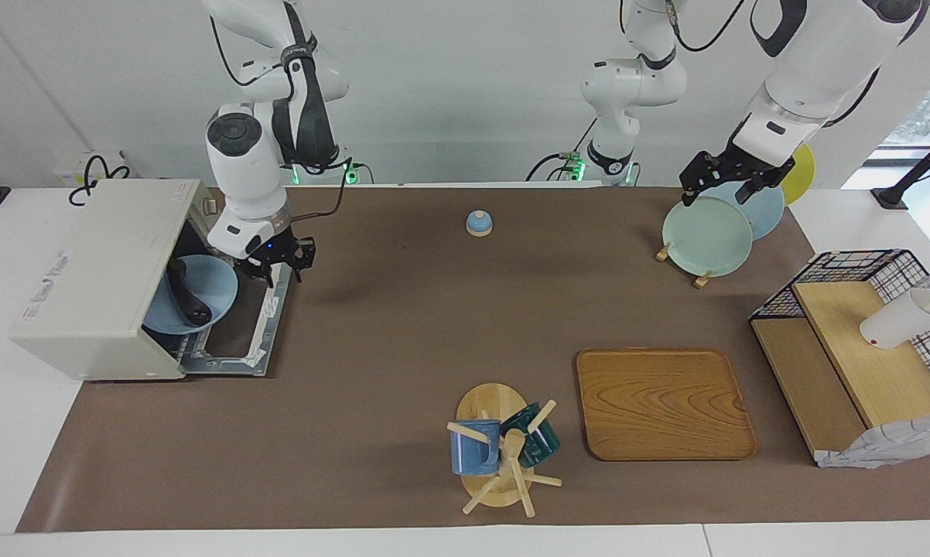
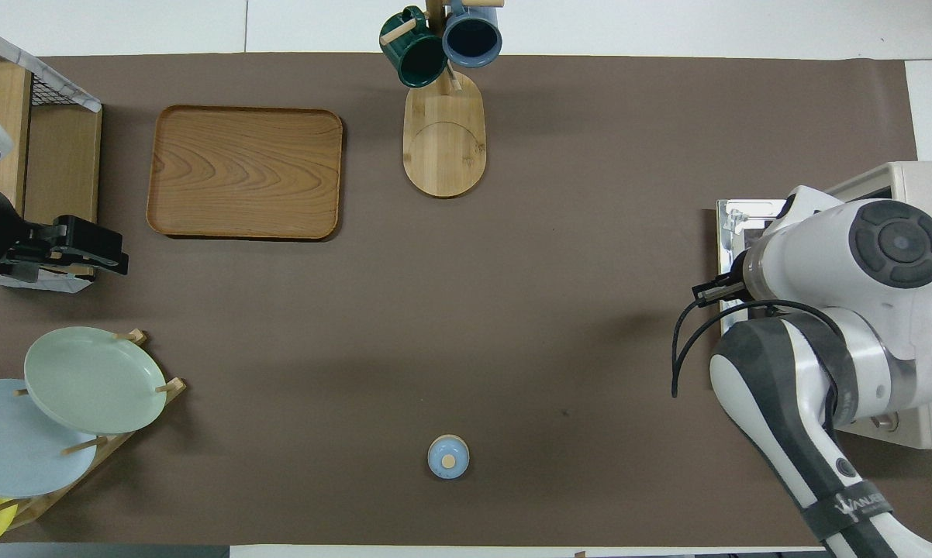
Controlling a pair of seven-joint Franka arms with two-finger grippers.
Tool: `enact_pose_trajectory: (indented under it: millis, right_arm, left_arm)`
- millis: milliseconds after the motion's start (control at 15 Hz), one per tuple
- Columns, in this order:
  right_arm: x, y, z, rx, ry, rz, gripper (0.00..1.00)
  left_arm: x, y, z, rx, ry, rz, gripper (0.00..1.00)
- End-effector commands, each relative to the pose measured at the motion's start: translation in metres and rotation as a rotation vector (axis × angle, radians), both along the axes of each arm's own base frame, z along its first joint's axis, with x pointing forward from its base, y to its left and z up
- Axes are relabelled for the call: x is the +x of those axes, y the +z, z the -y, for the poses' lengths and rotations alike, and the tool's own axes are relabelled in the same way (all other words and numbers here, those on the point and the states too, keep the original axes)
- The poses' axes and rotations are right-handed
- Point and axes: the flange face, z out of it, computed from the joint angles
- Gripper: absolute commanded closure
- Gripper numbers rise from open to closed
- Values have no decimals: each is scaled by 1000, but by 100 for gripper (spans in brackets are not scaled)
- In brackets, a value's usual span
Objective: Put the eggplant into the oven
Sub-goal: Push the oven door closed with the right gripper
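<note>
Oven (image 1: 97, 278): cream-white box at the right arm's end of the table, its door (image 1: 241, 325) dropped open flat on the brown mat.
Eggplant (image 1: 185, 294): dark and slender, lying on a pale blue plate (image 1: 206, 298) that sits in the oven's mouth; nothing grips it.
Right gripper (image 1: 277, 263): raised over the edge of the open door nearer the robots, holding nothing; its fingers are about half open.
Bell (image 1: 478, 223): small blue dome mid-table, near the robots' edge.
Mug tree (image 1: 504, 456): wooden stand with a blue mug and a dark green mug, far from the robots.
Wooden tray (image 1: 662, 402): flat on the mat beside the mug tree, toward the left arm's end.
Left gripper (image 1: 726, 182): fingers spread apart, empty, waiting above the plate rack (image 1: 709, 236).
Wire shelf (image 1: 859, 340): at the left arm's end of the table.
</note>
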Motion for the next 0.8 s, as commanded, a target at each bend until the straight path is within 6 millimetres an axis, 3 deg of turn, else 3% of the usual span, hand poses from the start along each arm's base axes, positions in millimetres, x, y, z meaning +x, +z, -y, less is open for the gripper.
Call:
enact_pose_trajectory:
  millis: [0, 67, 333, 733]
  right_arm:
    - [5, -42, -18, 25, -38, 16, 90]
    - [1, -55, -17, 29, -37, 22, 100]
    - [0, -101, -8, -14, -17, -36, 100]
    - [1, -108, 18, -173, 102, -43, 100]
  left_arm:
    - [-3, 2, -4, 16, -14, 21, 0]
    - [-3, 2, -5, 17, -6, 18, 0]
    - [-4, 4, -10, 17, 9, 19, 0]
    - [-4, 4, -10, 17, 9, 19, 0]
